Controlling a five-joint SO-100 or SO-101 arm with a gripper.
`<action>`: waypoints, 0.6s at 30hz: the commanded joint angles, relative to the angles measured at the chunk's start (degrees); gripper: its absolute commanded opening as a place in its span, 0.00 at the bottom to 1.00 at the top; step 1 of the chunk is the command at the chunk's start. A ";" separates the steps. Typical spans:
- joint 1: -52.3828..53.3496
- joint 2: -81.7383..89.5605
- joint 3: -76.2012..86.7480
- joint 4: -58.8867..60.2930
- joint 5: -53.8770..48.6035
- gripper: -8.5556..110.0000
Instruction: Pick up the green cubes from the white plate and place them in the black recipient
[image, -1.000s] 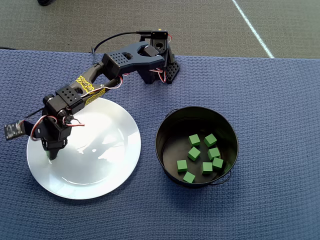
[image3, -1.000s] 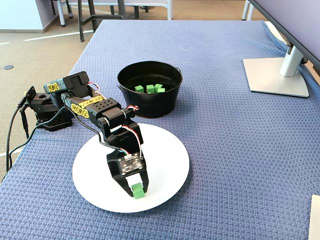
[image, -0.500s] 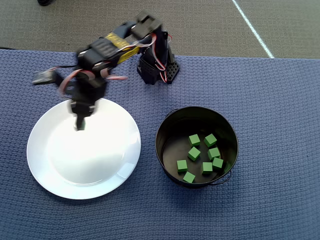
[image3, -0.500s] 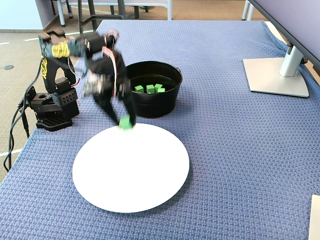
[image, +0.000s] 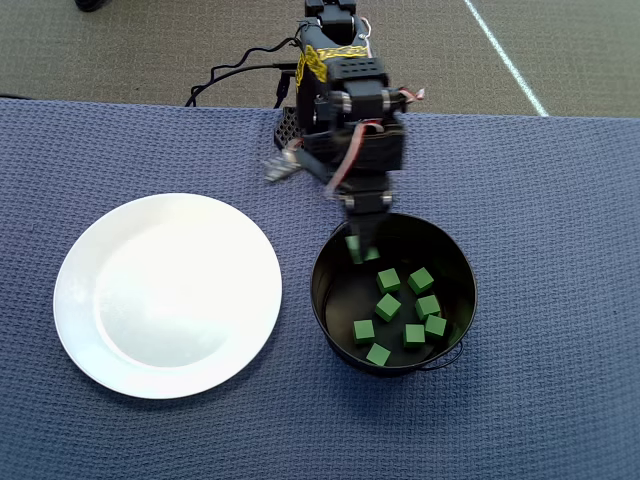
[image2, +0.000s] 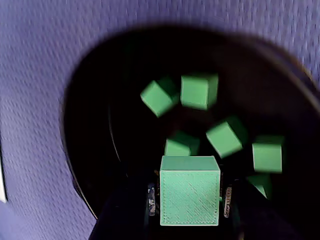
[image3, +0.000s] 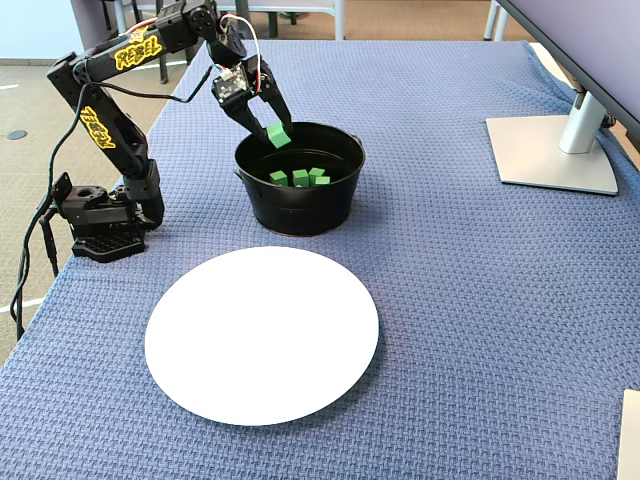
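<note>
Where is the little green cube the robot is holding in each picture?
Overhead view: the small matte green cube sits in the tool, over the upper-left rim of the round black metal pot.
Wrist view: bottom centre, large, above the pot.
Fixed view: upper left, over the pot.
Shared landmark: the pot.

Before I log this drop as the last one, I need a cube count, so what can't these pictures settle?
- Cubes in the pot: the overhead view shows eight loose; the near wall hides most in the fixed view, and the wrist view blurs them.
- End effector: its fingers are lost in shadow in the wrist view.
- Held cube: smeared in the overhead view.
- Plate: just its edge shows in the wrist view.
</note>
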 joint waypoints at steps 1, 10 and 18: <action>-5.27 3.25 5.19 -6.33 3.87 0.07; 2.37 5.80 0.35 -3.08 -2.81 0.34; 16.44 23.91 2.11 0.88 -7.38 0.11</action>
